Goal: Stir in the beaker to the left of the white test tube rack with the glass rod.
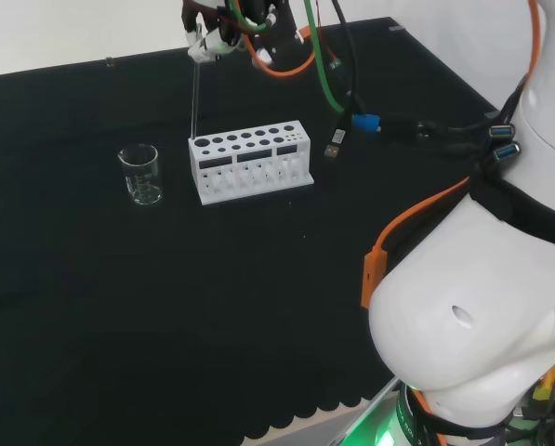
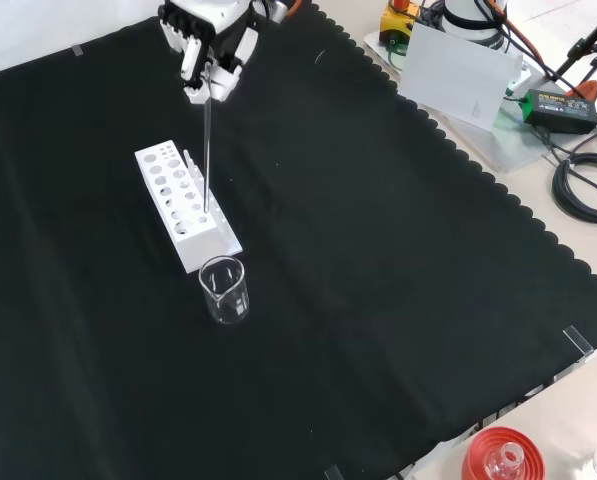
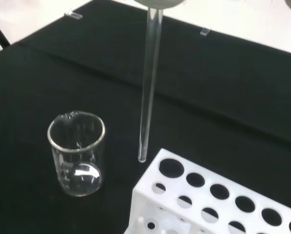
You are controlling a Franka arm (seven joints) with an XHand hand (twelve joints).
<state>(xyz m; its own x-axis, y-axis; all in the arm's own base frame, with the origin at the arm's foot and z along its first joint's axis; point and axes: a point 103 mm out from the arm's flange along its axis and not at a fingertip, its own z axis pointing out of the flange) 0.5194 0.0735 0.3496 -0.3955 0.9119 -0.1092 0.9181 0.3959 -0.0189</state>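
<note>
Pinching the glass rod point(image 2: 207, 150) upright, the hand point(image 2: 206, 55) hangs above the white test tube rack point(image 1: 251, 160). The rod tip hangs free beside the rack's end. The beaker point(image 1: 141, 174) stands just beside.

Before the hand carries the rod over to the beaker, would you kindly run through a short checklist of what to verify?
1. Rod held: the hand has its fingers curled round the top of the glass rod. Ok.
2. Rod hangs about upright. Ok.
3. Rod tip free of the white rack: the wrist view shows it just beside the rack's end, above the cloth. Ok.
4. Beaker upright, mouth open. Ok.
5. Rod over the beaker: not ok, it is still beside the rack.
6. Liquid in the beaker: cannot tell.
</note>
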